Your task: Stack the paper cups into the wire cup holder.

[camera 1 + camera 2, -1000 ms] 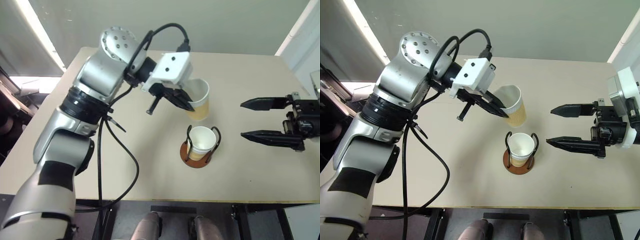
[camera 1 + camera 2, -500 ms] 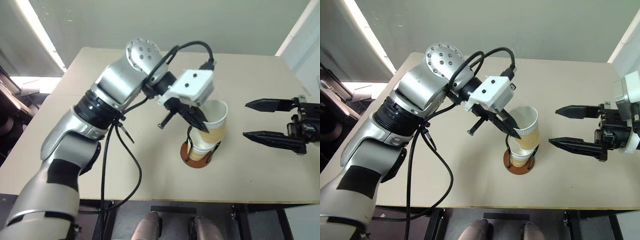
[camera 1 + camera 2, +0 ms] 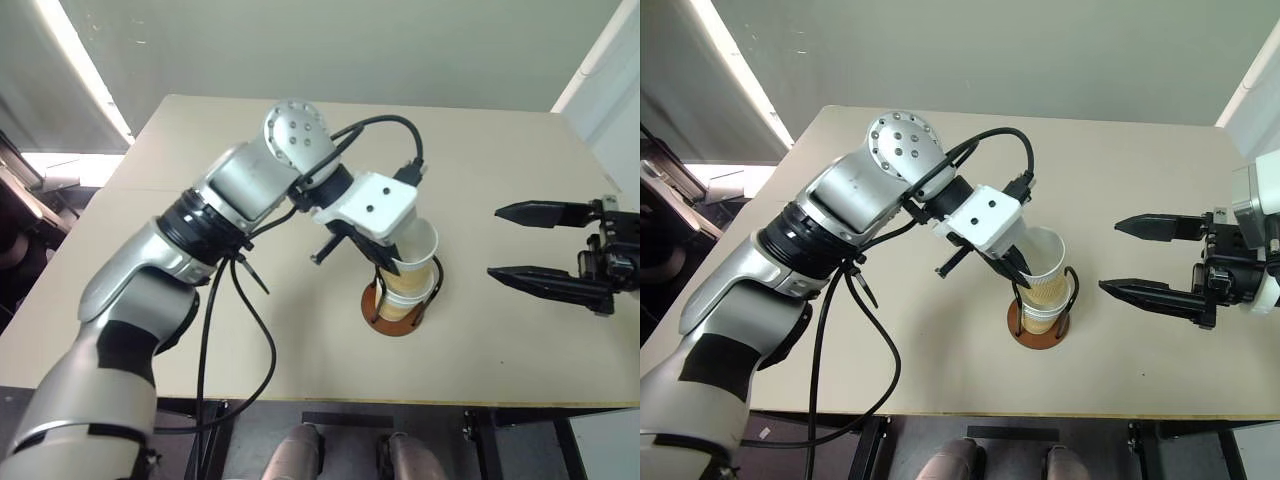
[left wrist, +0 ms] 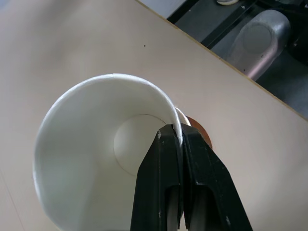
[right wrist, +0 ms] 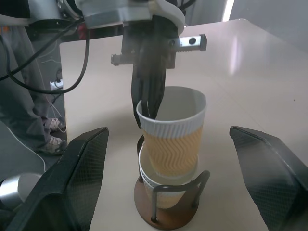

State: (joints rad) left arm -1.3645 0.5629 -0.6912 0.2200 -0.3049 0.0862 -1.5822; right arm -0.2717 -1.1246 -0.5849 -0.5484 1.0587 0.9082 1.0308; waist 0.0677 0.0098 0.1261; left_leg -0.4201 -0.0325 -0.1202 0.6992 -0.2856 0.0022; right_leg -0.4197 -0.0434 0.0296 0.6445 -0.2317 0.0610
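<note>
Head views. The left gripper (image 3: 1023, 277) pinches the rim of a paper cup (image 3: 1045, 266) between closed fingers and holds it partly nested in a second cup (image 3: 400, 302), which stands inside the wire cup holder (image 3: 397, 318) near the middle of the desk (image 3: 300, 130), toward its near edge. The held cup sits high and slightly tilted, so the nesting appears unfinished. The right gripper (image 3: 1160, 262) hovers well to the right of the holder, its fingers spread wide and empty.

Left wrist view. Two black fingers (image 4: 161, 183) clamp the white rim of the held cup, one inside and one outside the wall; the reddish base of the holder peeks out beyond the rim.

Right wrist view. The ribbed tan cup rests in the lower cup between the wire loops, its rim not yet down against the lower one. The spread fingers (image 5: 67, 178) flank the scene.

Judged progress: one cup is seated and a second is going in. Release is left, as is any further cup, though none can be seen elsewhere on the desk.
</note>
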